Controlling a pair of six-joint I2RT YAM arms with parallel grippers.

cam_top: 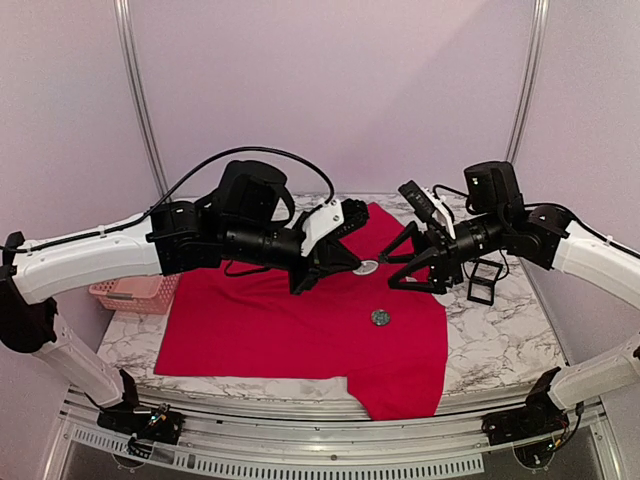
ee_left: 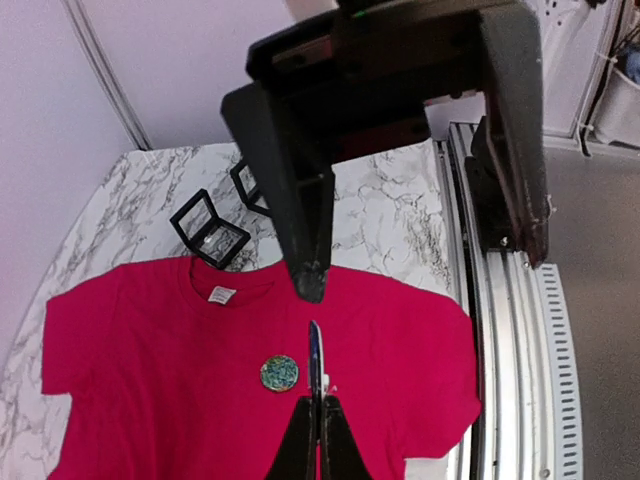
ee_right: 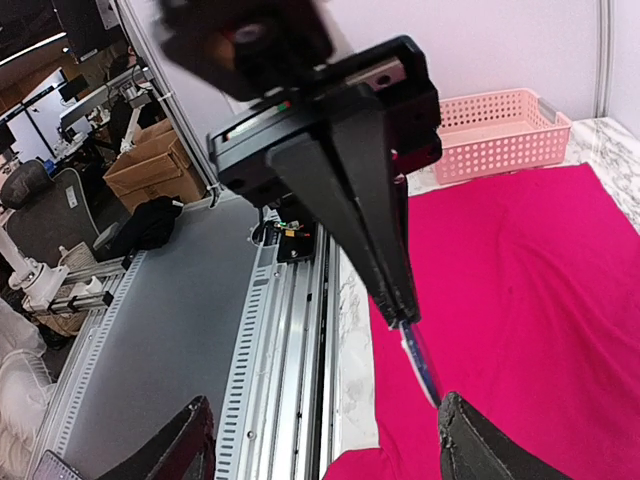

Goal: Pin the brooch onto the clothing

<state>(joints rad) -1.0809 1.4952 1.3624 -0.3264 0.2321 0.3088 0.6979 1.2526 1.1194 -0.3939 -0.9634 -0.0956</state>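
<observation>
The red T-shirt [cam_top: 280,320] lies flat on the marble table, its white neck label [ee_left: 222,294] at the right side. My left gripper [cam_top: 352,262] is shut on a round brooch [cam_top: 367,267] and holds it in the air above the shirt's middle. That brooch shows edge-on in the left wrist view [ee_left: 316,360] and the right wrist view [ee_right: 422,362]. My right gripper [cam_top: 390,275] is open and faces the left one. One of its fingertips [ee_left: 310,288] is just short of the brooch's edge. A second round teal brooch [cam_top: 380,317] lies on the shirt.
A pink plastic basket [cam_top: 135,292] stands at the table's left edge beside the shirt. Two open black display boxes [cam_top: 485,280] stand on the marble at the right, behind the right arm. A metal rail [ee_right: 300,330] runs along the table's near edge.
</observation>
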